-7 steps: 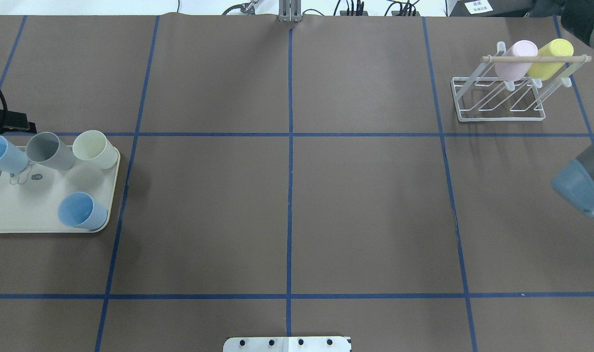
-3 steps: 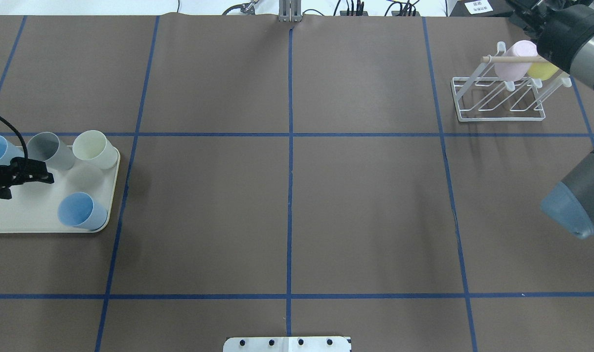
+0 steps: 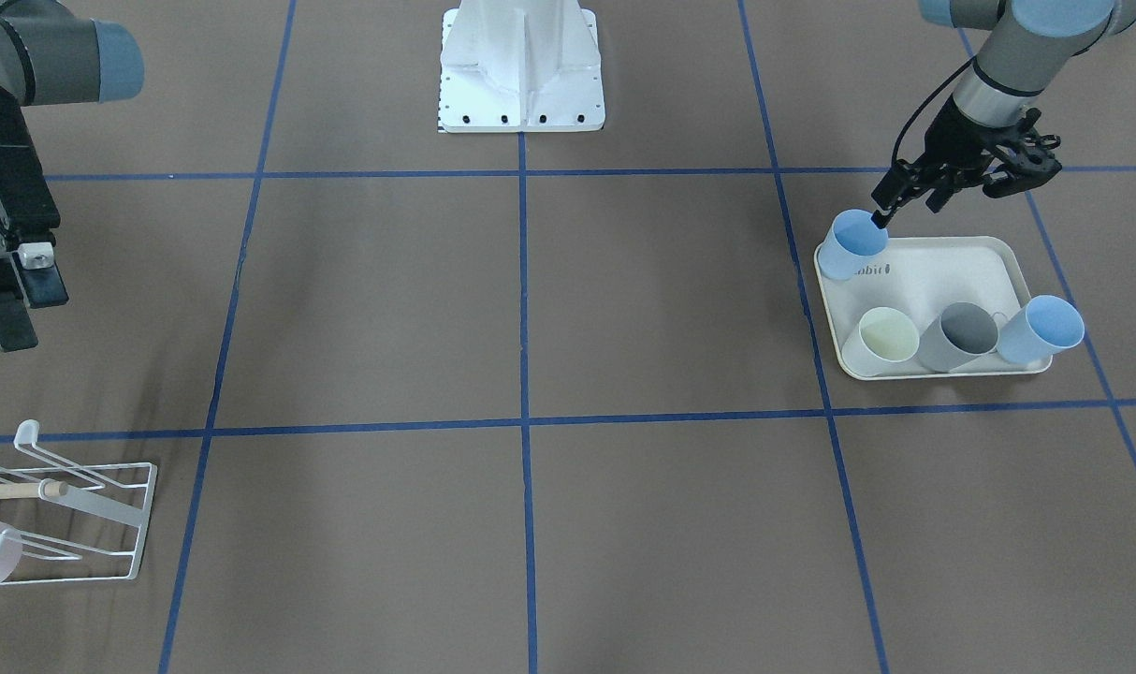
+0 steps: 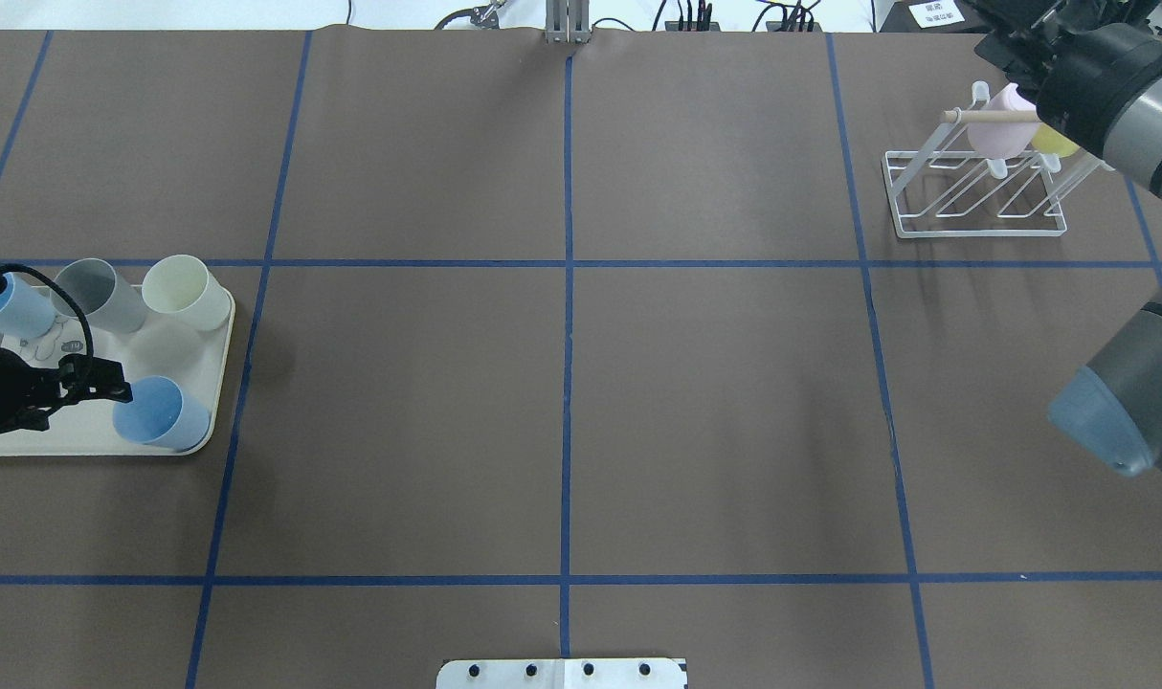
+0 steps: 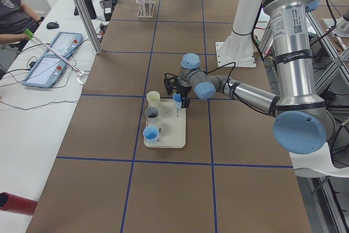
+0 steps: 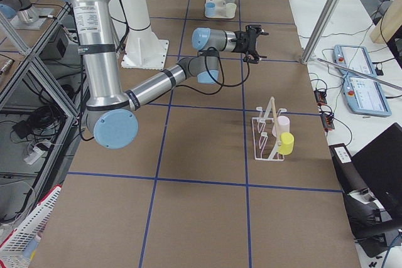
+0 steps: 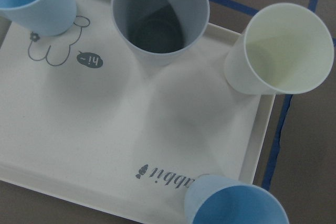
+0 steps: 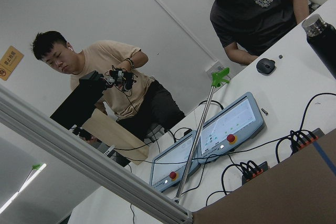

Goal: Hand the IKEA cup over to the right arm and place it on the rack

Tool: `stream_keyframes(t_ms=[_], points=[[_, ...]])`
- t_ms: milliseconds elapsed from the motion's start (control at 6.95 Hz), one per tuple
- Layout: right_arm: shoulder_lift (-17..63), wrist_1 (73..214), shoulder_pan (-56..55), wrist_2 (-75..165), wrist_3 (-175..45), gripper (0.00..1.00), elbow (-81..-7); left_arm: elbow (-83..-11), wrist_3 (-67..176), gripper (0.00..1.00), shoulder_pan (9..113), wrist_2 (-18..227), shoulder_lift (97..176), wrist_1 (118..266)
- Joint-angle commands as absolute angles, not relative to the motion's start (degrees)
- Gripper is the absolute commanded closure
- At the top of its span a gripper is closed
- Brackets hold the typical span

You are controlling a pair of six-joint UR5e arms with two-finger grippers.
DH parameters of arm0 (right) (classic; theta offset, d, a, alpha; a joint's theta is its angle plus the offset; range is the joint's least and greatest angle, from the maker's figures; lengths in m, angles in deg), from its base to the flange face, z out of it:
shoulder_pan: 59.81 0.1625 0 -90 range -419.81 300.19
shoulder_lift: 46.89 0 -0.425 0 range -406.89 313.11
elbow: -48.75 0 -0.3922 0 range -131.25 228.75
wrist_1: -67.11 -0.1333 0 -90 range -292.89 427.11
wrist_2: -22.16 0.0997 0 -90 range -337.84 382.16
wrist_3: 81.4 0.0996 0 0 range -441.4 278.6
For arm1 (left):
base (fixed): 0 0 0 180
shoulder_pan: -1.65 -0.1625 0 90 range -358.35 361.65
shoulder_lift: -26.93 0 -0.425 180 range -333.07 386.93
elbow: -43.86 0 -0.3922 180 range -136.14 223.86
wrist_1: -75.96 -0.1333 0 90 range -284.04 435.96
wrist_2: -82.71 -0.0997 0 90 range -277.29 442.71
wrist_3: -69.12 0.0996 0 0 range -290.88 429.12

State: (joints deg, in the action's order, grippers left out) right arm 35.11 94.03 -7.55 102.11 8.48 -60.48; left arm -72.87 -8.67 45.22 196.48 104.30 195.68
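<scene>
Only the left wrist view looks straight into the cream tray (image 7: 94,145). It shows the rabbit drawing and lettering on the tray floor, and every cup there has an empty mouth. The overhead view shows the layout: the blue IKEA cup (image 4: 160,413) stands at the tray's corner nearest the robot. The second blue cup (image 4: 11,306), grey cup (image 4: 98,295) and cream cup (image 4: 187,292) line the far edge. The rack (image 4: 973,191) sits well apart on the table's other side and carries a pink cup (image 4: 997,134) and a yellow cup (image 4: 1055,144). The right arm half hides the yellow one from above, while the exterior right view shows both cups whole under the wooden dowel. The left gripper (image 3: 947,187) leans down over the tray with its fingers spread. One fingertip is at the rim of the blue IKEA cup, which it does not clasp. The right gripper (image 3: 25,309) hangs raised above the table, clear of the rack, with its fingers apart and nothing between them. It points outward, so its wrist camera sees only two people at a white bench and a corner of the table.
</scene>
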Motion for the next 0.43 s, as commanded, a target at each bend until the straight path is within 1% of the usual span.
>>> stream_keyframes(t_ms=[0, 288], points=[[35.02, 93.74, -7.69, 102.05, 8.51, 0.00, -60.32, -72.51, -8.84, 0.02, 44.10, 196.35, 104.71, 195.58], [34.94, 93.74, -7.69, 102.14, 8.51, 0.00, -60.23, -71.03, -8.75, 0.10, 44.10, 196.27, 105.59, 195.58]])
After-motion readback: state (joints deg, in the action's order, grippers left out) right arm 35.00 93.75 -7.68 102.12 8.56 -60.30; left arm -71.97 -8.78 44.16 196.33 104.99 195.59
